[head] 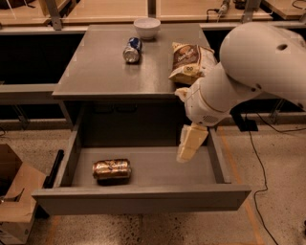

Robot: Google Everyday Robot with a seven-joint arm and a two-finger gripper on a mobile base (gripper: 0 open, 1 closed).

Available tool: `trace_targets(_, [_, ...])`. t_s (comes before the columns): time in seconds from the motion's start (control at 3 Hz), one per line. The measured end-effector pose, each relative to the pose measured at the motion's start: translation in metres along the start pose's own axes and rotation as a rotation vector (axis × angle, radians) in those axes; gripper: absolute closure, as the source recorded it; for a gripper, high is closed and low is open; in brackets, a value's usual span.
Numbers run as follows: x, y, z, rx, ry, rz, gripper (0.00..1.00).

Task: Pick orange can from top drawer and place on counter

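The orange can lies on its side in the left half of the open top drawer. The drawer is pulled out below the grey counter. My gripper hangs at the end of the white arm over the right part of the drawer, well to the right of the can and above the drawer floor. It touches nothing and holds nothing.
On the counter lie a blue-and-silver can on its side, a white bowl at the back and a chip bag at the right edge. A cardboard box stands on the floor at the left. Wooden benches run behind.
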State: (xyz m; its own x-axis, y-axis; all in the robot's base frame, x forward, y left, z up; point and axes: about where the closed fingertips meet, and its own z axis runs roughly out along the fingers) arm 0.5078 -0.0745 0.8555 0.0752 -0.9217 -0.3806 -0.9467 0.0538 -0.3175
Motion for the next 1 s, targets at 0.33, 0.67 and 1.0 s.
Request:
trace_targets(0.33, [-0.002, -0.002, 0.002, 0.01, -0.005, -0.002, 0.0])
trace_targets(0.67, [-0.004, -0.002, 0.018, -0.009, -0.014, 0.016, 0.0])
trace_targets(1.0, [-0.024, -0.004, 0.056, -0.031, -0.071, 0.001, 0.0])
